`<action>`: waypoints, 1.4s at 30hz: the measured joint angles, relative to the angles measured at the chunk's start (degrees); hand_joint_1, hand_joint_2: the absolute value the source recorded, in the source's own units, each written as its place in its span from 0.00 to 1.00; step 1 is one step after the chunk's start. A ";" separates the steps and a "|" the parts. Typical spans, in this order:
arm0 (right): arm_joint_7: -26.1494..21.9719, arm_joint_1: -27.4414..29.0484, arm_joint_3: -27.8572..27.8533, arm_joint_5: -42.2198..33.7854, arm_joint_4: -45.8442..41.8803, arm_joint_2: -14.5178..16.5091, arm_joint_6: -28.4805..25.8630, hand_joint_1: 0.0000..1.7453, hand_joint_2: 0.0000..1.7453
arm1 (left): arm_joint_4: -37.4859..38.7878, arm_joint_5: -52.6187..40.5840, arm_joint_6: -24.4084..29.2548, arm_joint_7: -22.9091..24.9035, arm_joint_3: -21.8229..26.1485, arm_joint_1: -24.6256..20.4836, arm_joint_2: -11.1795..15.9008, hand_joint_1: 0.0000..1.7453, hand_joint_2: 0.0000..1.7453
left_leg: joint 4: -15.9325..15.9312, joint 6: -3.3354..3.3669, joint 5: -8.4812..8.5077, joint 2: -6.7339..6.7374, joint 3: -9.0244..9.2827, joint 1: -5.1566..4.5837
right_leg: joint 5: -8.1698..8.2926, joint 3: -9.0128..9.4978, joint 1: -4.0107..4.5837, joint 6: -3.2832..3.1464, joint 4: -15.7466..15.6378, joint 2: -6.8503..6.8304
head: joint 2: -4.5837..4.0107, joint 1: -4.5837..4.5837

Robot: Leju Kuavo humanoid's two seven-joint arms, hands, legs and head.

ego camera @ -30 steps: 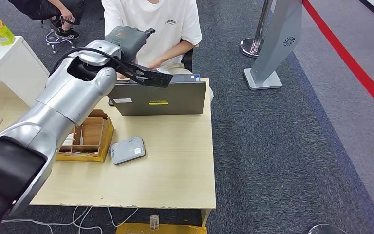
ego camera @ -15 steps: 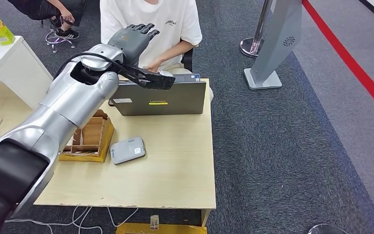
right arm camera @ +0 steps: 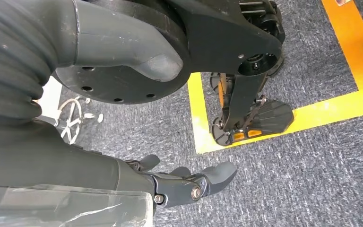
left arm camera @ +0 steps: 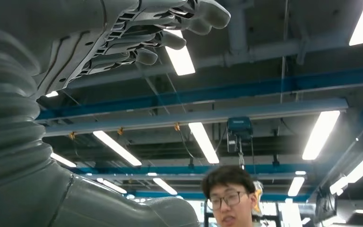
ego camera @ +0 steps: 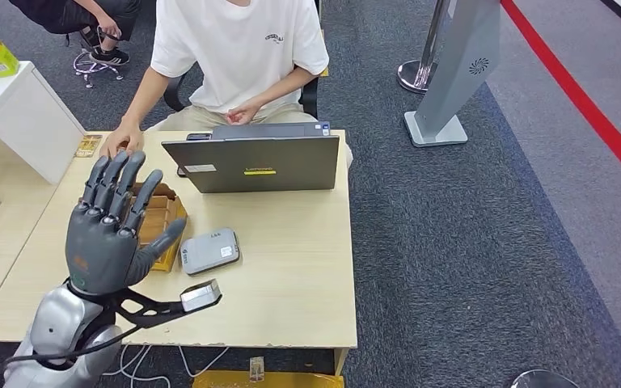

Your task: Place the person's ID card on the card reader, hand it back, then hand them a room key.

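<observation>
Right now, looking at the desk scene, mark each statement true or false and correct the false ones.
1. The left hand holds a card. False: it is raised, fingers spread, holding nothing.
2. The grey card reader lies on the table beside the wooden organiser. True.
3. The laptop is folded flat. False: it stands open, its lid's back facing the robot.
4. The person's hand rests on the table. True.
5. The right hand hangs above carpet. True.

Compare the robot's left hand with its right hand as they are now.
The left hand is raised above the desk with fingers straight and spread; the right hand hangs low over the carpet with fingers open. The left hand's palm faces away from the head camera toward the person; the right hand points floorward. Both hold nothing.
</observation>
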 joint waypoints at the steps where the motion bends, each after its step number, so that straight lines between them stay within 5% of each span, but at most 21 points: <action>1: -0.04 -0.03 -0.01 0.01 0.00 0.00 -0.03 0.00 1.00 | -1.62 -0.19 0.44 -0.55 1.24 2.06 -0.01 0.00 1.00 | 0.00 0.01 0.01 -0.08 -0.02 0.00 | -0.01 0.02 0.01 0.01 0.00 -0.09 | 0.00 0.01; 7: -1.02 -0.06 -0.03 -0.03 0.00 0.00 -0.08 0.00 1.00 | -5.67 -0.22 1.80 -0.89 7.70 10.10 -0.38 0.00 1.00 | 0.03 0.06 0.08 -0.15 -0.02 -0.01 | 0.09 0.06 0.01 0.07 0.00 -0.16 | 0.00 0.03; 13: -1.04 -0.10 -0.09 -0.05 0.00 0.00 -0.17 0.00 1.00 | -5.27 -0.86 -1.18 0.73 12.16 12.90 -0.85 0.00 1.00 | 0.05 0.09 0.12 -0.23 -0.03 -0.01 | 0.13 0.09 0.01 0.09 0.00 -0.24 | 0.00 0.05; 18: -0.36 -0.14 -0.28 -0.04 0.00 0.00 -0.23 0.00 1.00 | 2.39 -1.43 -12.35 5.08 17.22 11.26 -0.58 0.00 1.00 | 0.05 0.09 0.18 -0.23 -0.03 0.01 | 0.16 0.05 0.00 0.07 0.00 -0.25 | 0.00 0.07; 28: 0.78 -0.39 -0.50 0.14 0.00 0.00 -0.01 0.00 1.00 | 22.15 -3.01 -25.51 10.03 20.37 4.02 0.48 0.00 1.00 | 0.05 0.08 0.27 -0.26 -0.07 0.02 | 0.25 0.04 0.02 -0.05 0.02 -0.29 | 0.00 0.08; 42: 0.98 -0.43 -0.52 0.12 0.00 -0.02 -0.08 0.00 1.00 | 28.95 -3.10 -27.47 10.57 20.37 2.40 0.37 0.00 1.00 | 0.07 0.09 0.27 -0.25 -0.11 0.03 | 0.27 -0.02 0.02 -0.03 -0.01 -0.27 | 0.00 0.10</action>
